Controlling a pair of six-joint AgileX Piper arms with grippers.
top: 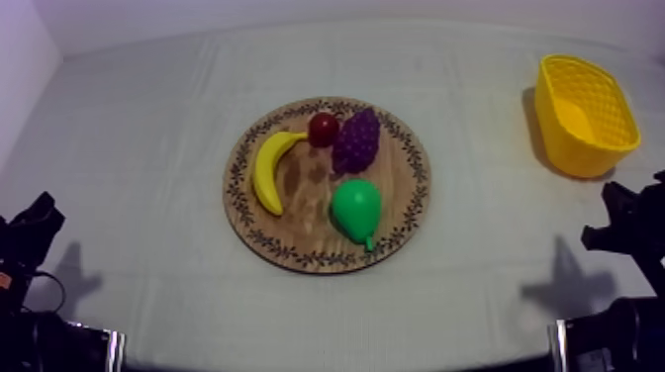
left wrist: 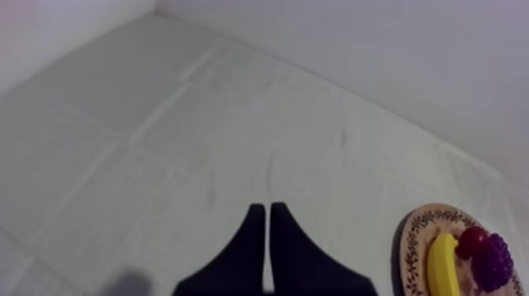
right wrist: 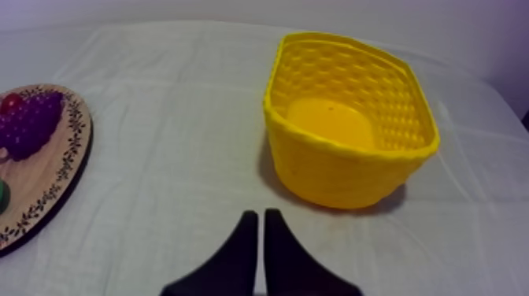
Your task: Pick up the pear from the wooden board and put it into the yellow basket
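the light is soft and even, with a cool lilac tint, and it falls from above. the left arm (top: 30,235) and the right arm (top: 631,226) throw pale grey shadows on the cloth (top: 139,148). the yellow basket (top: 586,117) casts its shadow toward the wooden board (top: 401,213). the pear (top: 354,208) carries a weak shine. the top view bends the cloth's far edge.

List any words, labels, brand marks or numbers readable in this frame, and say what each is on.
None: no text is readable anywhere.
The rim of the wooden board carries a leaf-like ornament, not letters.
The yellow basket, pear, banana, grapes and small red fruit bear no markings.
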